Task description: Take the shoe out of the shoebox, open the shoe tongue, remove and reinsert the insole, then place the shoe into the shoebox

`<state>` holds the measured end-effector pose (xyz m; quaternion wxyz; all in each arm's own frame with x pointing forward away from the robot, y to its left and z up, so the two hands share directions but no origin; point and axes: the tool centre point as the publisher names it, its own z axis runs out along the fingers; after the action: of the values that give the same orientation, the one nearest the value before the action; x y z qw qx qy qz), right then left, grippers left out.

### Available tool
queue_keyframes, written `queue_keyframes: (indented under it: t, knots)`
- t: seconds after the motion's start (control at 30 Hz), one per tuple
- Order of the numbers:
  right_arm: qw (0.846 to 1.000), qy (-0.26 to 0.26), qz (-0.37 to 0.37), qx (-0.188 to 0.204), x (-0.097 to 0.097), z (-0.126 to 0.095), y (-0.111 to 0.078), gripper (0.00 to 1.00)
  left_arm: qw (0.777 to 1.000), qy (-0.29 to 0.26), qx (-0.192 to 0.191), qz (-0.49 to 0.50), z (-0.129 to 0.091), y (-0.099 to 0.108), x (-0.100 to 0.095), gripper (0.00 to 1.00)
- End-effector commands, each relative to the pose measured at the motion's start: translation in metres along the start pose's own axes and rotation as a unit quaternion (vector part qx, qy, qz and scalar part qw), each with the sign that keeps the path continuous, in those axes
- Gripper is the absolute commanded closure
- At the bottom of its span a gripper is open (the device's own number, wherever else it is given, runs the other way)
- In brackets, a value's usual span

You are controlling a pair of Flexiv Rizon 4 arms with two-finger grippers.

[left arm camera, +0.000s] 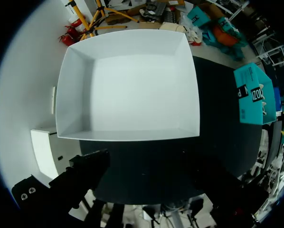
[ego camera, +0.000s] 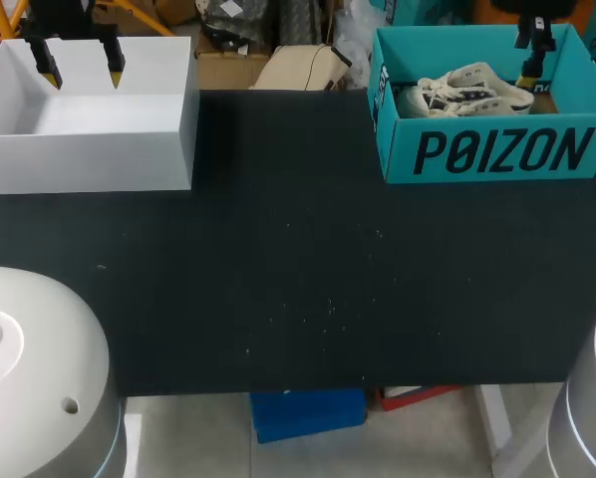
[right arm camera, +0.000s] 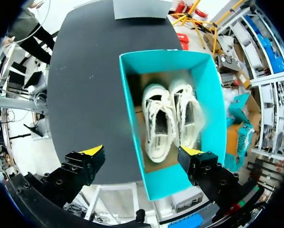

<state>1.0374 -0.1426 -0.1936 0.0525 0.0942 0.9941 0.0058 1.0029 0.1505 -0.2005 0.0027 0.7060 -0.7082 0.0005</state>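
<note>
Shoes (right arm camera: 158, 123) lie in the shoebox (ego camera: 497, 149) at the far right corner of the bench (ego camera: 298, 279), with the right gripper (right arm camera: 142, 152) above, fingers spread. Left gripper (ego camera: 82, 72) hangs over the white box (ego camera: 89, 154), fingers spread.

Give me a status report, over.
Left claw open, over white box. Right claw open, above shoebox. Both shoes inside, untouched. Nothing blocking them.

I'm seeing the shoebox (ego camera: 492, 151) wall hiding the lower sides of the shoes (ego camera: 464, 90) at upper right, and the top edge is cutting off my left arm (ego camera: 74, 15) and right arm (ego camera: 535, 22)
</note>
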Motion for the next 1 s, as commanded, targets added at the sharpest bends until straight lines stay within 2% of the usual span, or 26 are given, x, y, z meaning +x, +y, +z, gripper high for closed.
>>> queue_keyframes:
  t: [0.03, 0.1, 0.13, 0.17, 0.2, 0.23, 0.33, 0.4, 0.47, 0.77, 1.0]
  knots:
    - [1.0, 0.027, -0.003, 0.007, -0.03, 0.015, 0.012, 0.04, 1.0, -0.001, -0.001, -0.001, -0.001, 0.001, 0.0, 0.0]
    - [1.0, 0.026, -0.003, 0.007, -0.038, 0.023, 0.014, 0.35, 1.0, -0.001, -0.001, -0.001, -0.001, 0.001, 0.0, 0.0]
    - [1.0, 0.025, -0.003, 0.008, -0.042, 0.026, 0.014, 0.3, 1.0, -0.001, -0.001, -0.001, -0.001, 0.001, 0.0, 0.0]
    - [1.0, 0.026, -0.003, 0.006, -0.044, 0.029, 0.016, 0.17, 1.0, -0.001, -0.001, -0.001, -0.001, 0.001, 0.0, 0.0]
    - [1.0, 0.026, -0.003, 0.005, -0.048, 0.033, 0.016, 0.21, 1.0, -0.001, -0.001, -0.001, -0.001, 0.001, 0.0, 0.0]
    - [1.0, 0.024, -0.005, 0.008, -0.05, 0.037, 0.016, 0.31, 1.0, -0.001, -0.001, -0.001, -0.001, 0.001, 0.0, 0.0]
    - [1.0, 0.016, -0.008, 0.002, -0.057, 0.053, 0.014, 0.33, 1.0, -0.001, -0.001, -0.001, -0.001, 0.001, 0.0, 0.0]
    - [1.0, 0.014, -0.007, -0.004, -0.059, 0.063, 0.013, 0.5, 1.0, -0.001, -0.001, -0.001, -0.001, 0.001, 0.0, 0.0]
    - [1.0, 0.011, -0.014, -0.003, -0.059, 0.074, 0.01, 0.53, 1.0, -0.001, -0.001, -0.001, -0.001, 0.001, 0.0, 0.0]
    - [1.0, 0.012, -0.01, -0.005, -0.063, 0.118, 0.001, 0.53, 1.0, -0.001, -0.001, -0.001, -0.001, 0.001, 0.0, 0.0]
    - [1.0, 0.02, -0.02, -0.002, -0.067, 0.141, -0.001, 0.53, 1.0, -0.001, -0.001, -0.001, -0.001, 0.001, 0.0, 0.0]
